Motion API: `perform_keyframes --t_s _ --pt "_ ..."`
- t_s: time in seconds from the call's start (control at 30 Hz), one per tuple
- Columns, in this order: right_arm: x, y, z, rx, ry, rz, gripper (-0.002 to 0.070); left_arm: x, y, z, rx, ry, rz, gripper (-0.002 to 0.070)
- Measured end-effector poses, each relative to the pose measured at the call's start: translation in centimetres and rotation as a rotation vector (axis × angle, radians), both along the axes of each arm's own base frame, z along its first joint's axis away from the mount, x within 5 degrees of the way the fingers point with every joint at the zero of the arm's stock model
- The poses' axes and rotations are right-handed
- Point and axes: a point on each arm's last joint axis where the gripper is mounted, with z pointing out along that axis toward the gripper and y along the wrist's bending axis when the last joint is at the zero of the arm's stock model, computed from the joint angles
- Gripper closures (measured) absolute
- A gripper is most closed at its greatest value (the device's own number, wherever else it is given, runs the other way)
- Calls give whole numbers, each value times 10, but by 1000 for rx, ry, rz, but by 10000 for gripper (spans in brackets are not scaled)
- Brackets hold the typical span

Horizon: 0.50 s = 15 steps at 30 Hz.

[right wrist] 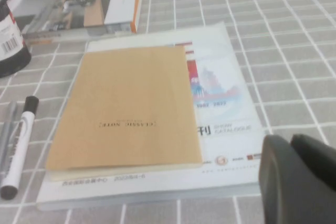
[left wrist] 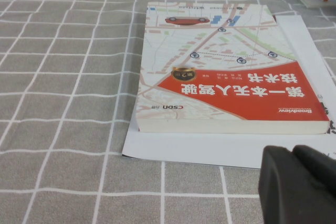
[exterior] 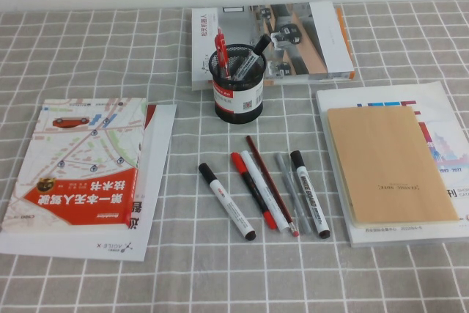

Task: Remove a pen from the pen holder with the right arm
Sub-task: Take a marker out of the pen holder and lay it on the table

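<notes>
Black mesh pen holder [exterior: 238, 82] w/ a white barcode label stands upright on the grey checked cloth [exterior: 88, 49] covering the worktop, approx ctr and closer to the far edge. Two pens in it:
- Red pen [exterior: 220, 48]: long axis nearly vertical, top end up, tipped a bit toward the far-left corner.
- Black-and-white marker [exterior: 251, 55]: leans the other way, top end toward the far-right corner.

Lower ends of both sit down inside the holder.

Right hand [right wrist: 291, 148] hangs over the near-right part of the worktop, just off the near corner of the white catalogue [exterior: 440, 111]. Its fingers are pressed together w/ nothing in them, and it is well apart from the holder. Left hand [left wrist: 293, 156] is over the near-left part, just on the near side of the white sheet [exterior: 157, 181] under the red-and-white map-cover book [exterior: 80, 163]. Its fingers look closed too, and empty.

Tan notebook [exterior: 385, 163] lies on the catalogue by the right edge. Closed glossy brochure [exterior: 315, 34] lies flat just behind the holder, at the far edge.

Loose pens lie in a row btw the holder and the near edge: black-capped white marker [exterior: 228, 203], red marker [exterior: 239, 163], thin dark-red pencil [exterior: 256, 150], clear pen [exterior: 288, 181], black-capped whiteboard marker [exterior: 310, 196]. All are flat, w/ long axes running far-to-near, slanted toward the near-right corner.
</notes>
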Motion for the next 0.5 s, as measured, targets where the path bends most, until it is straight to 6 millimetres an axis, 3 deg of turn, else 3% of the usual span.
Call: perform_keyframes --t_s 0.23,0.5 --pt "-9 -1 0 -33 -117 3 688 0 0 0 0 0 0 678" --pt "-12 -1 -4 -60 -90 11 688 0 0 0 0 0 0 678"
